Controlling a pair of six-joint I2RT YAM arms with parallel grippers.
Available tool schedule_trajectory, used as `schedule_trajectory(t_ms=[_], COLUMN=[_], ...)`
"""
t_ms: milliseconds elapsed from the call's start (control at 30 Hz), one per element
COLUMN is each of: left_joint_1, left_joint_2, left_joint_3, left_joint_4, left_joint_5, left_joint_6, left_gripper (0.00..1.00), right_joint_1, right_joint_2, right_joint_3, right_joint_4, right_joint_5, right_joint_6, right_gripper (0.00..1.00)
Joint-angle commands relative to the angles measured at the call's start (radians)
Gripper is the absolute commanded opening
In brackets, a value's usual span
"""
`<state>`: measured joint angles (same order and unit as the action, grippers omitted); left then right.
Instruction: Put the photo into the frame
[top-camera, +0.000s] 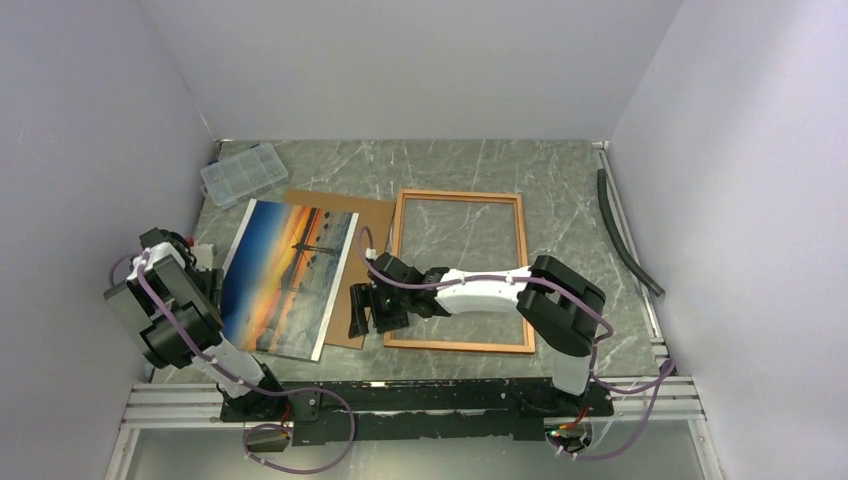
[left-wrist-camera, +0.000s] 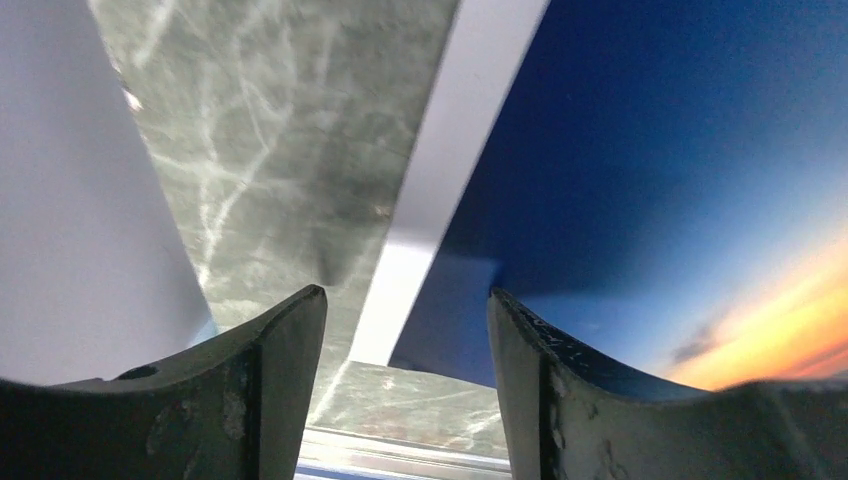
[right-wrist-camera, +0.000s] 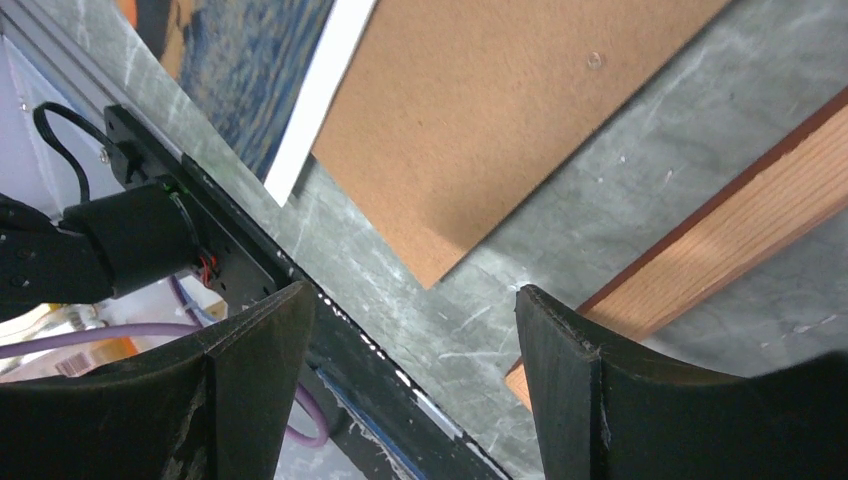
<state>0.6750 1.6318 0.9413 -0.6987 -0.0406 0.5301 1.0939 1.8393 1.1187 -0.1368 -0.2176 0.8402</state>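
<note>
The photo (top-camera: 285, 275), a sunset print with a white border, lies left of centre, partly on a brown backing board (top-camera: 355, 215). The red-orange frame (top-camera: 460, 194) lies flat to its right, with the marble table showing through it. My left gripper (top-camera: 210, 285) is open at the photo's left edge. In the left wrist view the photo's near corner (left-wrist-camera: 600, 150) sits between the open fingers of the gripper (left-wrist-camera: 405, 320). My right gripper (top-camera: 368, 315) is open and empty, low over the gap between board and frame. The right wrist view shows the gripper (right-wrist-camera: 410, 310), board (right-wrist-camera: 500, 110), frame (right-wrist-camera: 720, 240) and photo (right-wrist-camera: 250, 80).
A clear plastic organizer box (top-camera: 243, 172) sits at the back left beside the board. A black hose (top-camera: 625, 235) lies along the right wall. An aluminium rail (top-camera: 400, 395) runs along the near edge. White walls close in three sides.
</note>
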Motion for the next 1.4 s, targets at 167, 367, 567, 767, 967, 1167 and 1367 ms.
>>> schedule_trajectory(t_ms=[167,367,567,767,967,1167,1367], left_joint_1=[-0.024,-0.049,-0.049,-0.049,-0.052,-0.054,-0.055], left_joint_2=[-0.116,-0.17,-0.21,-0.217,-0.224,-0.227,-0.246], left_joint_3=[-0.156,-0.179,-0.183,-0.187,-0.185,-0.186,-0.203], left_joint_4=[-0.037,-0.072,-0.115,-0.121,-0.132,-0.137,-0.142], left_joint_5=[0.086,0.098,0.114,0.122,0.134,0.138,0.142], left_joint_6=[0.035,0.058,0.092,0.111,0.12,0.134,0.146], left_gripper=[0.55,0.5,0.47,0.45,0.43,0.41,0.4], right_joint_1=[0.016,0.035,0.114,0.145,0.179,0.215,0.245], right_joint_2=[-0.087,-0.1,-0.037,0.0,0.095,0.157,0.18], right_joint_3=[-0.053,-0.096,-0.015,-0.012,0.06,0.084,0.109], right_joint_4=[0.08,0.17,0.158,0.199,0.229,0.252,0.26], right_joint_5=[-0.028,-0.037,0.058,0.175,0.215,0.28,0.345], right_joint_6=[0.17,0.32,0.434,0.56,0.625,0.673,0.693], right_gripper=[0.78,0.78,0.77,0.76,0.73,0.7,0.68])
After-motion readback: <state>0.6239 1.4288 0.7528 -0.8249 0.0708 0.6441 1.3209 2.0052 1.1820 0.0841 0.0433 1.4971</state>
